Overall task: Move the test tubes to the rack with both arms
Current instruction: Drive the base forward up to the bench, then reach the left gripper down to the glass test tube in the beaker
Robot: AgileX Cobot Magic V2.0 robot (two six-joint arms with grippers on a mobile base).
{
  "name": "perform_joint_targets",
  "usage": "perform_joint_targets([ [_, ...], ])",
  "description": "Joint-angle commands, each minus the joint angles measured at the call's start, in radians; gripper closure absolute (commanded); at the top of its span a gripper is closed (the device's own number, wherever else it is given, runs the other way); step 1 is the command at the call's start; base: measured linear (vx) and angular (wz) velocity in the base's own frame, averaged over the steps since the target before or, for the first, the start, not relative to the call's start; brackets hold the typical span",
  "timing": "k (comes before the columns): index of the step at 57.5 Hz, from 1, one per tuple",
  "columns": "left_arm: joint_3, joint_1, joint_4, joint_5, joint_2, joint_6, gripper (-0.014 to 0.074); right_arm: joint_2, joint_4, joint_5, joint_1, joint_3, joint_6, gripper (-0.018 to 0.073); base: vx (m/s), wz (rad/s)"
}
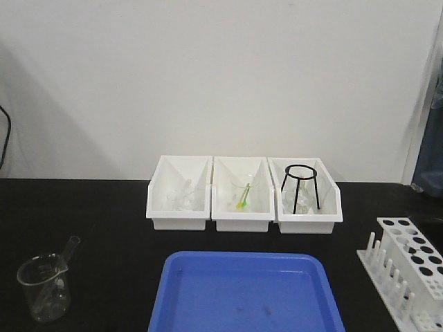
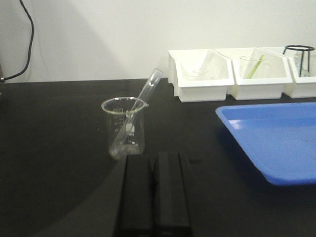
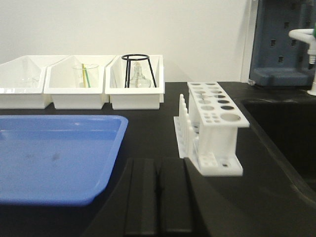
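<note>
Left claw and right claw sit pinched together, empty, while one tube leans in one beaker, one rack stands right of one tray, before three bins.

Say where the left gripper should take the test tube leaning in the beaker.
Grip the tube by its upper end, which sticks out above the beaker rim, coming from above; its lower half sits inside the glass, out of reach.
</note>
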Motion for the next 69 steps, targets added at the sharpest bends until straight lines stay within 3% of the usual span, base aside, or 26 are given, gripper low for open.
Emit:
perform_joint_targets([
  [1,0.027,0.001,-0.001,-0.078,-0.001,-0.006,0.0611,-0.007,-0.006,-0.084,-0.004,0.011,-0.007,0.0567,0.37,0.01],
  [31,0.027,0.001,-0.001,-0.078,-0.001,-0.006,0.0611,-0.007,-0.006,-0.084,-0.004,0.011,-0.007,0.0567,0.26,0.00],
  [69,0.027,0.001,-0.001,-0.078,-0.001,-0.006,0.0611,-0.007,-0.006,-0.084,-0.004,0.011,-0.007,0.0567,0.04,-0.01],
])
